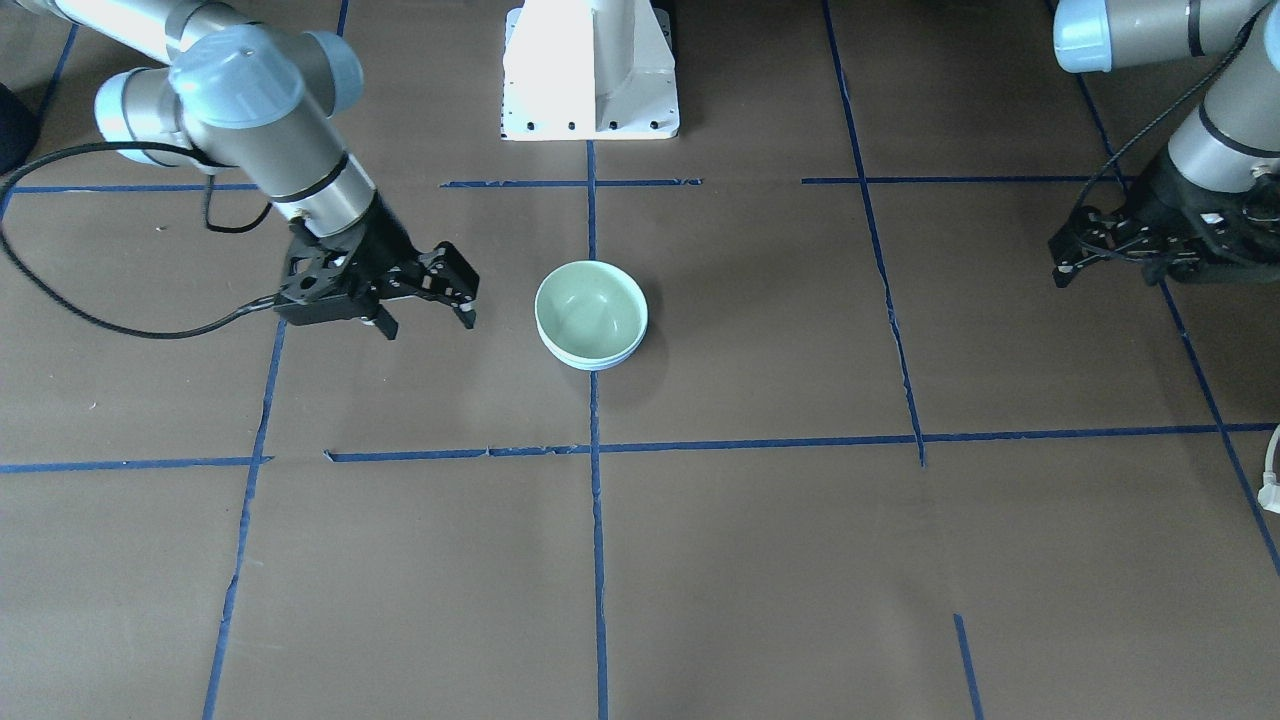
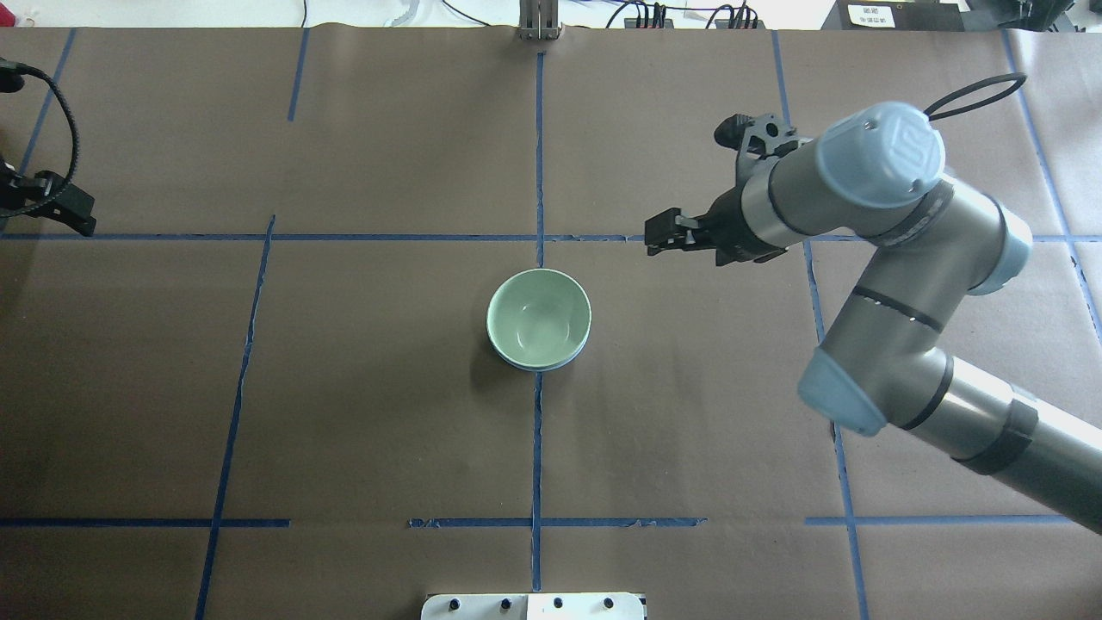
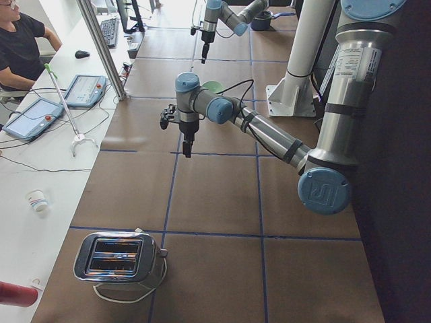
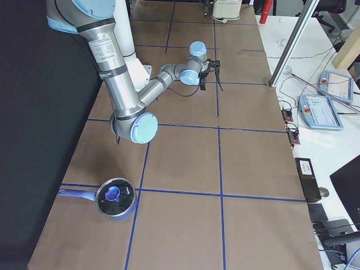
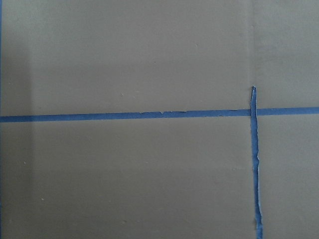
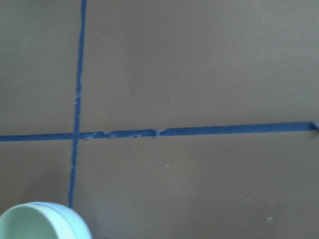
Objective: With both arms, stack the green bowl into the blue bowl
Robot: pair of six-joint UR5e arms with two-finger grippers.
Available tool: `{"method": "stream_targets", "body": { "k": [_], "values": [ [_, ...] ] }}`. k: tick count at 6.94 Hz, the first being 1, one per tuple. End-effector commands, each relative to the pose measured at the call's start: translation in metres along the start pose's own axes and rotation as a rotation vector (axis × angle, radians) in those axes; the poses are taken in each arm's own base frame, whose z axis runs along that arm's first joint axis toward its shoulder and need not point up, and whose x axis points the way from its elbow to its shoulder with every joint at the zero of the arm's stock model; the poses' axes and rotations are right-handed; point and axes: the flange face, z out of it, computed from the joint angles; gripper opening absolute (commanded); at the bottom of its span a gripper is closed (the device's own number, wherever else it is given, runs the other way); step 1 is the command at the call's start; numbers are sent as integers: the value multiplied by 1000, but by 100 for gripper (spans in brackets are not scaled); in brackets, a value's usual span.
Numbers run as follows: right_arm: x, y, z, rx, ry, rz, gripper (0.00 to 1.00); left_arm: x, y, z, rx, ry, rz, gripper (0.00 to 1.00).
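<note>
The right arm's black two-finger claw (image 1: 428,320) hangs spread wide with nothing in it, just beside the nested bowls.

Its fingers point toward the small round pale mint-green bowl (image 1: 588,308), apart from its rim and above the table. That green bowl sits upright inside the small round pale periwinkle-blue bowl (image 1: 596,362), of which only a thin crescent of rim shows beneath. The pair rests on a blue tape line (image 1: 597,420) near the middle of the brown paper-covered table (image 1: 800,560). The right wrist view catches the green bowl's rim in its lower left corner. The left arm's black claw (image 1: 1062,268) hovers well apart, toward the table's end on that side. It is spread wide.
</note>
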Motion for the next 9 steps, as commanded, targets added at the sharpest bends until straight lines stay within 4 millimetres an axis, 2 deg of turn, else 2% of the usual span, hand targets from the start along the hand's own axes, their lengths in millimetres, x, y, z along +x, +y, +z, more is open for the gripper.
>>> {"method": "stream_targets", "body": {
  "k": [1,2,3,4,5,7,8,9],
  "values": [
    [163,-40,-55,-62,62,-193,100,-93,-12,-6,-7,-19,73,100],
    [222,-42,-77,-74,94,-248,100,-147,-17,2,-36,14,88,100],
    [269,-45,-101,-82,124,-242,100,-197,-18,4,-44,19,77,100],
    [317,-42,-116,-111,173,-280,100,-238,-14,1,-42,14,76,100],
    [367,-50,-138,-156,218,-318,100,-244,-13,0,-41,16,95,100],
    [448,-52,-197,-235,251,-320,100,-248,-4,5,-49,49,81,100],
    [473,-39,-209,-244,225,-296,100,-251,0,8,-55,57,75,100],
    [493,-25,-198,-263,215,-260,100,-254,5,11,-62,57,68,100]
  ]
}}
